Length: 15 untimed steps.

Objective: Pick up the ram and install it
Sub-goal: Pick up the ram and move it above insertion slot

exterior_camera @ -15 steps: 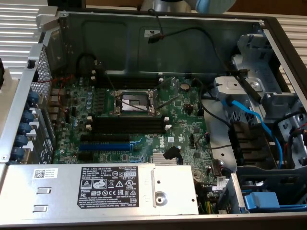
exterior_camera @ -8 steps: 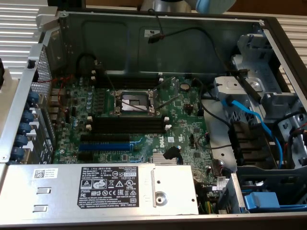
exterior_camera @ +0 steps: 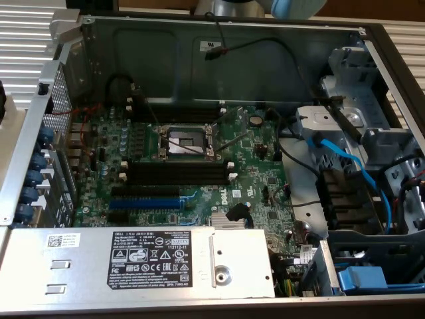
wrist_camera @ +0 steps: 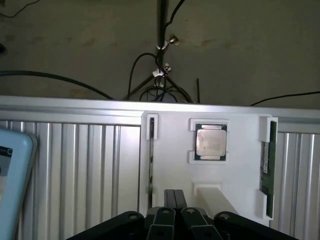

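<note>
Because the ram (wrist_camera: 268,165) stands almost edge-on to the wrist camera, we make out only a narrow dark-green strip with a pale patch. Its chips cannot be read, and both ends are tucked behind the clips of the white holder (wrist_camera: 235,150) that carries it. It sits upright at one edge of that holder, outside the computer.

The pincer (wrist_camera: 175,199) hangs at the holder's near edge with its two dark fingers pressed together, clenched on nothing. The ram lies off to one side of it, well apart, touching no finger. A raised white block (wrist_camera: 210,192) of the holder stands just beside the fingers on the ram's side. Beyond the fingertips a processor (wrist_camera: 210,142) lies flat in a square recess.

On the other side of the processor a second bracket holds a thin dark line (wrist_camera: 151,160); we cannot tell whether that is another stick or a bare groove. The holder rests on a ribbed metal surface (wrist_camera: 75,170), where a light-blue object (wrist_camera: 12,170) is cut off by the frame.

In the exterior view we see the open case (exterior_camera: 219,33). Inside it, the motherboard (exterior_camera: 252,193) carries long black memory slots (exterior_camera: 179,174) with white end clips beside the processor socket (exterior_camera: 189,139). A pale blue part of the arm (exterior_camera: 295,8) is cropped at the top edge.
</note>
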Tool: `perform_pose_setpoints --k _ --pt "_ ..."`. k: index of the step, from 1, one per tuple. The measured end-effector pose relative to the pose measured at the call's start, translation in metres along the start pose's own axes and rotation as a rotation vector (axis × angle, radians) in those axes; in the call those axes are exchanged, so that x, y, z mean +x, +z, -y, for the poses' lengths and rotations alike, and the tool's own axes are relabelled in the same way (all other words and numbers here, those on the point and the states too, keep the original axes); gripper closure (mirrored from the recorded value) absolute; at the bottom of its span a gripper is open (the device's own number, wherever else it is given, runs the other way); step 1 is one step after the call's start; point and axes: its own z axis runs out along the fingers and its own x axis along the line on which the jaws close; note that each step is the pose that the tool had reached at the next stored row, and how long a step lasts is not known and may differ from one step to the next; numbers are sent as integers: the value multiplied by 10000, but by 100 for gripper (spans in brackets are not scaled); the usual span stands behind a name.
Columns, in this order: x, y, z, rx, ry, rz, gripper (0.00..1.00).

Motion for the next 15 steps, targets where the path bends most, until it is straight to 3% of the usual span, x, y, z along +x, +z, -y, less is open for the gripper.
perform_pose_setpoints --k 10,15 --pt "42 198 -6 -18 -1 0 89" --pt "47 282 3 -115 0 3 89"
